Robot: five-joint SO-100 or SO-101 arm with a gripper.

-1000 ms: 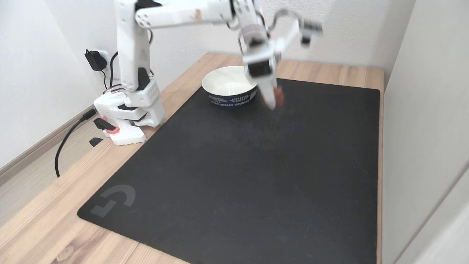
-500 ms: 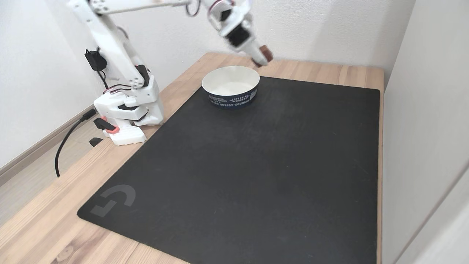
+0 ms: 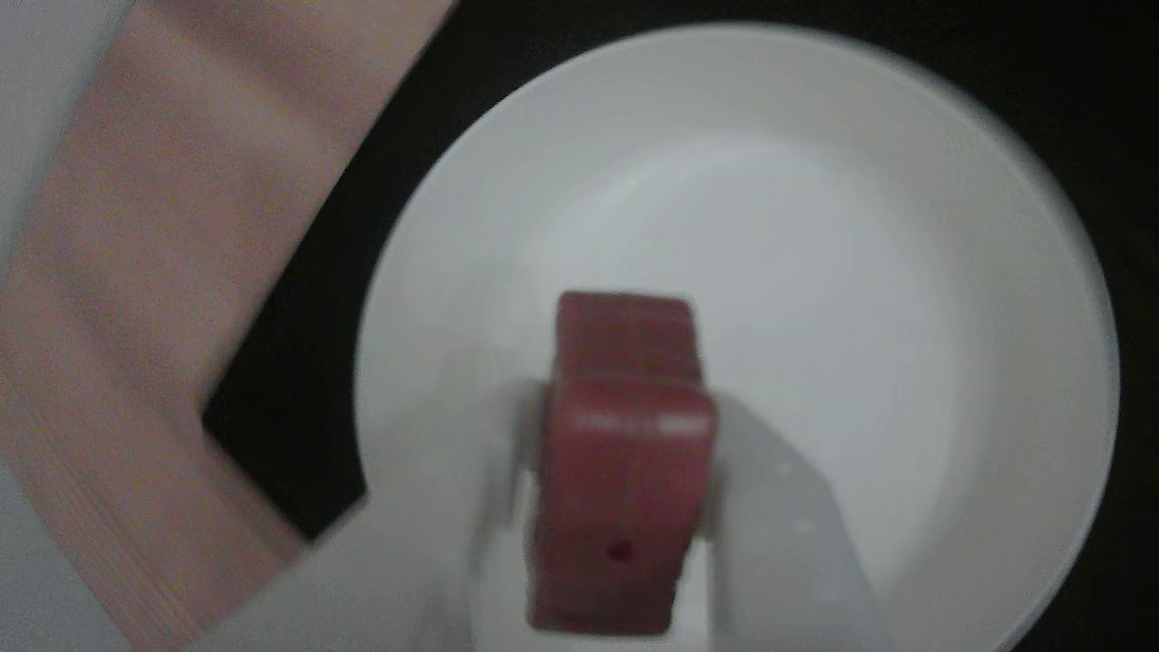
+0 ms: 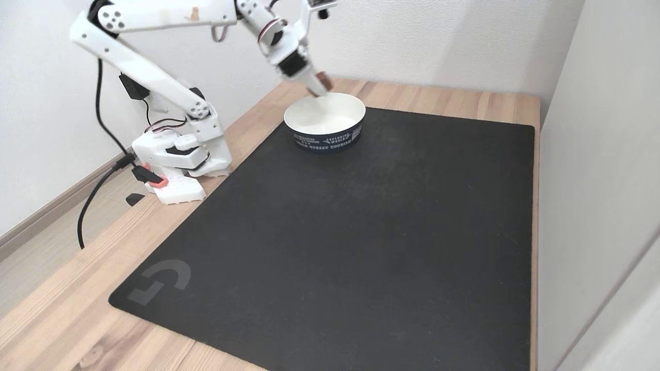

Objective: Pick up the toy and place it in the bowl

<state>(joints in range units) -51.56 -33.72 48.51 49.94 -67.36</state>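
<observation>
At lower centre of the other view, the gripper clamped the toy by its flat sides above the bowl; the toy looked light, rigid and glossy, likely slippery.

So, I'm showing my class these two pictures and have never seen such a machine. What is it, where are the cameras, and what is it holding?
It is a small white robot arm bolted at the table's edge, ending in a two-finger gripper. The fixed view looks down across the wooden table and black mat. The other view looks down past the fingers. The gripper pinches a pinkish-red toy above the white-lined bowl.
</observation>
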